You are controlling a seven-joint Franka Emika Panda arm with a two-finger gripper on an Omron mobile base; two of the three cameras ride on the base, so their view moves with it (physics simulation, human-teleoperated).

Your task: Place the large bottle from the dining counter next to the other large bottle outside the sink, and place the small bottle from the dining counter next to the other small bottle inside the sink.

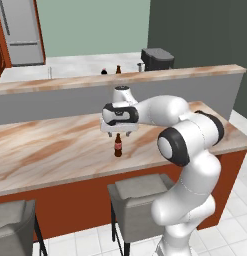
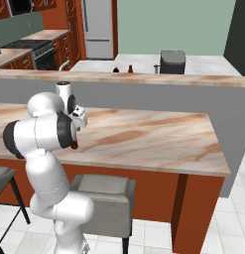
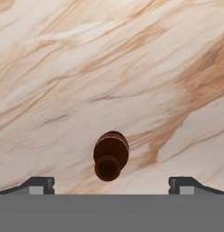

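Observation:
A small dark brown bottle [image 1: 118, 145] with a red label stands upright on the marbled dining counter [image 1: 45, 145], near its front edge. My gripper [image 1: 118, 133] hangs straight over it, pointing down, jaws open wide, fingertips just above the cap. In the hand view the bottle [image 3: 111, 155] is seen from above, centred between the two fingertips of the gripper [image 3: 111, 186] and touching neither. From the right base view my arm covers most of the bottle [image 2: 75, 144]. The sink is hidden behind the raised ledge.
A raised grey ledge [image 1: 120, 80] backs the dining counter. Beyond it, on the far worktop, a brown bottle [image 1: 118, 69] and a dark top [image 1: 104, 71] show beside a black appliance [image 1: 157, 59]. Grey stools [image 1: 140, 192] stand under the front edge.

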